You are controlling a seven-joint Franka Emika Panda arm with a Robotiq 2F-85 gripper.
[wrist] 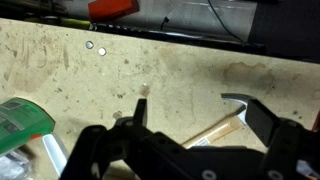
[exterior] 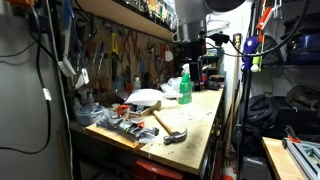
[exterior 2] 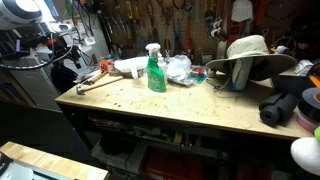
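Hammer (wrist: pixel 228 118) flat on bench (wrist: pixel 180 60), wood handle + steel claw low right in wrist view, well under gripper (wrist: pixel 198 112).

L to R in that view:
- Green spray bottle (wrist: pixel 20 122) at left edge, clear plastic beside it.
- One finger (wrist: pixel 140 110), then bare benchtop in the gap.
- Hammer handle running up to claw.
- Other finger (wrist: pixel 266 126) just past claw.

Fingers spread wide, pinching nothing; no contact w/ hammer visible. Along top of view: two small white dots (wrist: pixel 95 46), orange-red item (wrist: pixel 112 8) at far edge.

In an exterior view, L to R:
- Hammer (exterior 2: pixel 90 83) near bench end.
- Bottle (exterior 2: pixel 155 68) apart from it, mid-bench.
- Hat (exterior 2: pixel 250 55) well off toward other end.

Progress, as judged: gripper over hammer, roughly astride handle/claw. Hammer not gripped, not lifted. Still well above it.
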